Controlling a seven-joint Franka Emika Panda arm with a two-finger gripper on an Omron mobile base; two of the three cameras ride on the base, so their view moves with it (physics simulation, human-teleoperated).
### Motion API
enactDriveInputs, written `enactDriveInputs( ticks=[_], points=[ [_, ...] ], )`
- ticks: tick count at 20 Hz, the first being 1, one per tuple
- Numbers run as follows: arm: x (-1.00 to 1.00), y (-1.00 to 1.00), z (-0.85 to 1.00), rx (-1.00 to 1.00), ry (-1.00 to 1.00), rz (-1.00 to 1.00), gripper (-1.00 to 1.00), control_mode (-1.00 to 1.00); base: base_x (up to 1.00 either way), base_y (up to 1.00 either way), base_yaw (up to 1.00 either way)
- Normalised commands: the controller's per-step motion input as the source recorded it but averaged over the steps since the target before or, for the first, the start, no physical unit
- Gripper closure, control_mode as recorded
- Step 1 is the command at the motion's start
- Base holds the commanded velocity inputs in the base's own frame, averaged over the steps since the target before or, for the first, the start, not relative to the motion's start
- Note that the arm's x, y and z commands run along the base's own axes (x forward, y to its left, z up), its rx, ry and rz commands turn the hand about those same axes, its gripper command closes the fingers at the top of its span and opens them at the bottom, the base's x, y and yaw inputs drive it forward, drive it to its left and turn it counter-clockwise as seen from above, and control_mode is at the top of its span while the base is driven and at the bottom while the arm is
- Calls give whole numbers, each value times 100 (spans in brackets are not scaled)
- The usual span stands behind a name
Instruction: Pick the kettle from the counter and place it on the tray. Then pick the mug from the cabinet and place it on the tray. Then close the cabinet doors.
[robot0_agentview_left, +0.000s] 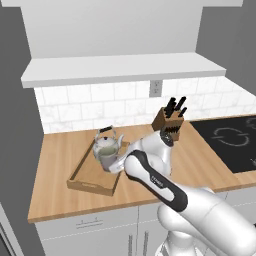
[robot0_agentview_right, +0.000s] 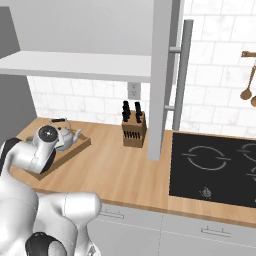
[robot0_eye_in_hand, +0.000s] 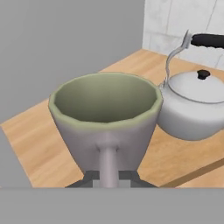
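Observation:
My gripper (robot0_eye_in_hand: 108, 176) is shut on the side handle of the grey-green mug (robot0_eye_in_hand: 105, 114), which stays upright. The mug (robot0_agentview_left: 105, 153) is low over the light-wood tray (robot0_agentview_left: 80, 184), close in front of the silver kettle (robot0_agentview_left: 109, 138); I cannot tell whether its base touches the tray floor. The kettle (robot0_eye_in_hand: 196, 105) stands upright in the tray (robot0_agentview_right: 76, 146), just right of the mug in the hand view. The kettle (robot0_agentview_right: 65, 135) also peeks out behind my arm. The cabinet (robot0_agentview_left: 125, 70) stands open above the counter (robot0_agentview_left: 55, 160), and its right door (robot0_agentview_right: 162, 75) swings out with a bar handle (robot0_agentview_right: 182, 75).
A knife block (robot0_agentview_left: 170, 120) stands at the back of the counter, right of the tray. A black cooktop (robot0_agentview_right: 215, 165) takes up the right end. The open door panel hangs over the counter between block and cooktop. Wooden utensils (robot0_agentview_right: 247, 85) hang on the tiled wall.

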Motion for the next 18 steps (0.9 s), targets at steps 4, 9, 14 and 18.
enactDriveInputs(
  ticks=[4, 9, 14, 18],
  points=[
    [14, 14, -30, 0, 0, 0, 100, -100, 0, 0, 0],
    [17, 5, -30, 0, 0, 0, 100, -100, 0, 0, 0],
    [20, 0, -35, 0, 0, 0, 100, -100, 0, 0, 0],
    [24, 4, -33, 0, 0, 0, 100, -100, 0, 0, 0]
  ],
)
